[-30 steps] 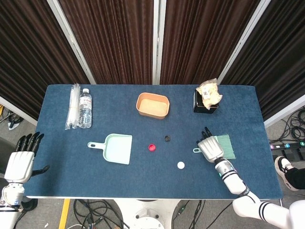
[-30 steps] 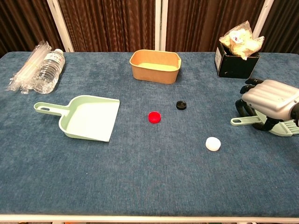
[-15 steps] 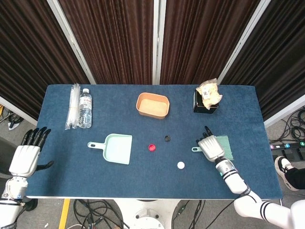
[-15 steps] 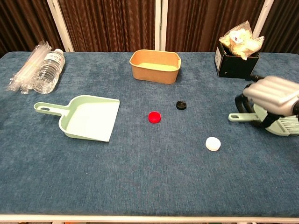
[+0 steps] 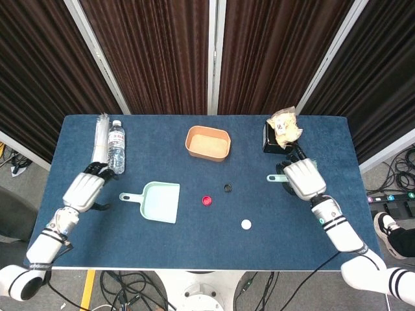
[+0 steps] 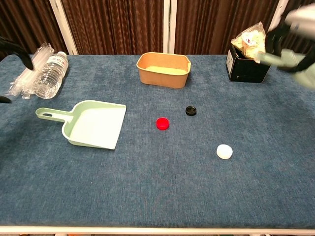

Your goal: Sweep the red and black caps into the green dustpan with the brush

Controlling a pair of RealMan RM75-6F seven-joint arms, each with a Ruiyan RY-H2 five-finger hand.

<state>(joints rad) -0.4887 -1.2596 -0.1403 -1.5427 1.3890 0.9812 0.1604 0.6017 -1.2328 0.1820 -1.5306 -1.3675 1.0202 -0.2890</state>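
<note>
Two caps lie loose on the blue counter (image 5: 194, 246): the red cap (image 5: 207, 200) near the middle, the black cap (image 5: 227, 188) just beyond it toward the right, both well apart from the green dustpan (image 5: 159, 201), which lies flat to their left. Raised above the counter, the right hand (image 5: 303, 179) grips the brush (image 6: 288, 58) by its pale green handle. Beside the dustpan handle, the left hand (image 5: 83, 189) holds nothing, fingers loosely apart. A white cap (image 5: 246, 224) sits nearer the front edge.
</note>
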